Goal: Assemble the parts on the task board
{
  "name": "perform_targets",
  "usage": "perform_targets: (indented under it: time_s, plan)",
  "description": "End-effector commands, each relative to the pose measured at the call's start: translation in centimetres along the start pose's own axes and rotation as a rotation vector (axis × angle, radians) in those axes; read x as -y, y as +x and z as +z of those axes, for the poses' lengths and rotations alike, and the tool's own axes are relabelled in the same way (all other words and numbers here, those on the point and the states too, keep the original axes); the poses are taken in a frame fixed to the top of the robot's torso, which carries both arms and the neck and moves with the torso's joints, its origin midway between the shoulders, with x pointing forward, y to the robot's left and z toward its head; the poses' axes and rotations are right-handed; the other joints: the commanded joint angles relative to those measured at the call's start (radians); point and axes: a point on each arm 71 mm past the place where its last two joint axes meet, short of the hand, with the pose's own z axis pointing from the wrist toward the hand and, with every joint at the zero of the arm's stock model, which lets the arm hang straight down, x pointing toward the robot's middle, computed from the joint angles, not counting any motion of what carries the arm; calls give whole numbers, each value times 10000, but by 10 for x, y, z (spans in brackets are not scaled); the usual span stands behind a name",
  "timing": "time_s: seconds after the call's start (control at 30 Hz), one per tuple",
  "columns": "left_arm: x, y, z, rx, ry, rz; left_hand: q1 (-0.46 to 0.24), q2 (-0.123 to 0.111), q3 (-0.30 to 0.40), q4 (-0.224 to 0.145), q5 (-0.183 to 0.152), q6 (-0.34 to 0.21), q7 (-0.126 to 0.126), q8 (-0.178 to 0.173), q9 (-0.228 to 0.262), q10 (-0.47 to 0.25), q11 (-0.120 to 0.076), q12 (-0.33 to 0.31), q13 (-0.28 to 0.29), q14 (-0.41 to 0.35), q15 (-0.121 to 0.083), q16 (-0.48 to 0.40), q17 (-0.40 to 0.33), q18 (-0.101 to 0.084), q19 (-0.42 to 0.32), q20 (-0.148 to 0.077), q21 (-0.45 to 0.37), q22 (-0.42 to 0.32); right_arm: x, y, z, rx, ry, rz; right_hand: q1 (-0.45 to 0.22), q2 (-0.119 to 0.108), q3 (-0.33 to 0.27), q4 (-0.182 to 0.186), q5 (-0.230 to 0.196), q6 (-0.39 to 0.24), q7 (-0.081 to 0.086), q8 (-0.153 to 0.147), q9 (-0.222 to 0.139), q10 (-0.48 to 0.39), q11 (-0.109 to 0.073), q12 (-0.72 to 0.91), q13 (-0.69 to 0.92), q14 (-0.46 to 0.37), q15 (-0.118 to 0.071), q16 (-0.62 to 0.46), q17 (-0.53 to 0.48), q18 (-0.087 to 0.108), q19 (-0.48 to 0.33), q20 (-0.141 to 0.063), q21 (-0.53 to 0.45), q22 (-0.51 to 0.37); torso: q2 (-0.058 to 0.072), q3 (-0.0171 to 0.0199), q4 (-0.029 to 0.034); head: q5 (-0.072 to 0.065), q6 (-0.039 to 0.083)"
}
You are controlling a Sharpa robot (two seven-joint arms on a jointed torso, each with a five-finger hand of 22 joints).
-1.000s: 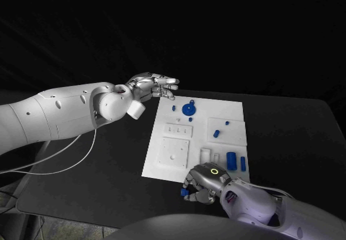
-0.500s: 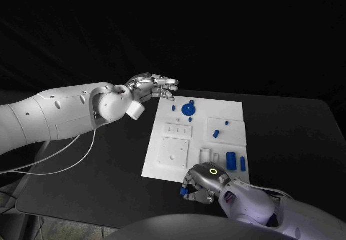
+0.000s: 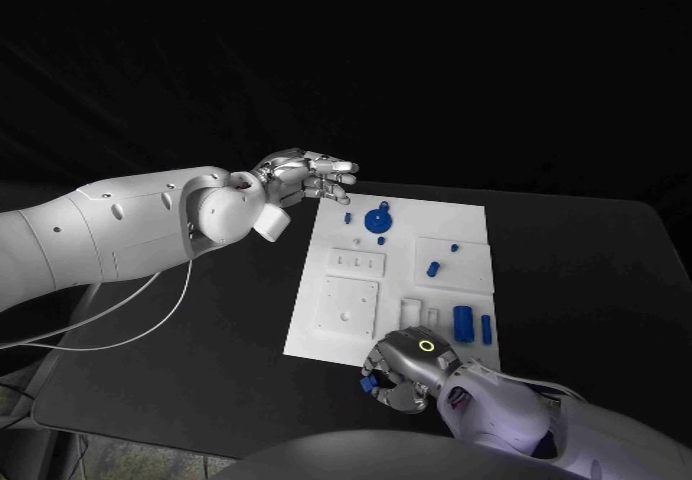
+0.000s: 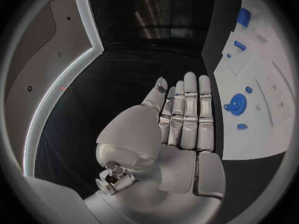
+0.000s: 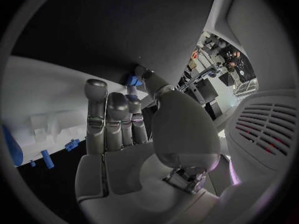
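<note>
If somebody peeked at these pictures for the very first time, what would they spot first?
Probably the white task board in the middle of the black table, dotted with small blue parts such as the round blue wheel near its far end. Next, the right robot hand at the board's near edge, pinching a small blue part. The left robot hand hangs open by the board's far left corner, holding nothing.

dim, dark surround — task board (image 3: 392,278) brightly lit | wrist views fisheye-bent at the rim
</note>
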Motion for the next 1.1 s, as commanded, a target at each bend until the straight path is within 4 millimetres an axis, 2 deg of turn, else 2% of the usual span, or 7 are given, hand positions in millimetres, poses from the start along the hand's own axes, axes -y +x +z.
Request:
perform_targets:
  time_s: [0.03, 0.23, 0.47, 0.67, 0.8, 1.1]
  plan:
    - [0, 2, 0, -168, -21, 22, -38, -98, -23, 37, 40, -30, 27, 24, -13, -61, -19, 8, -5, 6, 60, -60, -15, -145, 61, -28, -42, -8, 3, 0, -1, 90, 11, -99, -117, -25, 75, -82, 129, -200, 38, 11, -13, -37, 42, -76, -29, 15, 62, -56, -23, -58, 441, 52, -32, 651, 0, 3, -6, 10, 5]
    - [0, 2, 0, -167, -52, 30, -36, -108, -30, 38, 40, -51, 34, 23, -19, -71, -15, 9, -4, 5, 62, -64, -17, -145, 62, -25, -53, -15, 3, 0, -1, 51, 4, -57, -194, -90, 25, -158, 274, -482, 102, 9, -21, -100, 79, -155, -101, -12, 76, -98, -51, -23, 421, 69, -76, 639, 1, 3, -3, 10, 8]
    - [-1, 2, -1, -154, -80, 46, -36, -108, -30, 38, 40, -51, 34, 23, -19, -71, -15, 9, -4, 5, 62, -64, -17, -145, 62, -25, -53, -15, 4, 2, -1, -87, -23, 25, -259, -89, -234, -157, 251, -559, 105, 11, -19, -143, 87, -195, -157, -42, 76, -130, -66, -7, 409, 76, -150, 619, -2, -2, -6, 18, 5]
    - [-1, 1, -1, -153, -100, 66, -38, -116, -40, 47, 39, -76, 41, 24, -25, -90, -8, 9, -4, 5, 65, -70, -19, -144, 71, -22, -68, -25, 4, 2, -1, -170, -56, 76, -285, -59, -929, -51, 374, -720, 109, 12, -19, -194, 96, -245, -225, -73, 64, -162, -75, -12, 416, 68, -267, 602, 0, -4, -2, 26, -5]
    - [-1, 1, -1, -148, -109, 73, -24, -121, -39, 41, 39, -78, 42, 26, -26, -92, -8, 9, -4, 7, 65, -71, -19, -143, 76, -22, -74, -29, 4, 3, -1, -174, -62, 90, -258, -57, -1122, -30, 394, -785, 109, 13, -19, -219, 99, -267, -251, -84, 59, -179, -81, -15, 419, 62, -313, 603, 0, -3, -5, 30, -6]
    - [-1, 1, -1, -153, -127, 82, -9, -123, -35, 31, 40, -82, 44, 25, -27, -91, -9, 10, -4, 5, 64, -73, -20, -141, 79, -23, -75, -29, 4, 3, -1, -204, -115, 114, -225, -54, -1211, -33, 375, -845, 114, 10, -21, -246, 97, -289, -272, -100, 59, -203, -92, -11, 419, 62, -358, 600, -2, -3, -1, 50, -43]
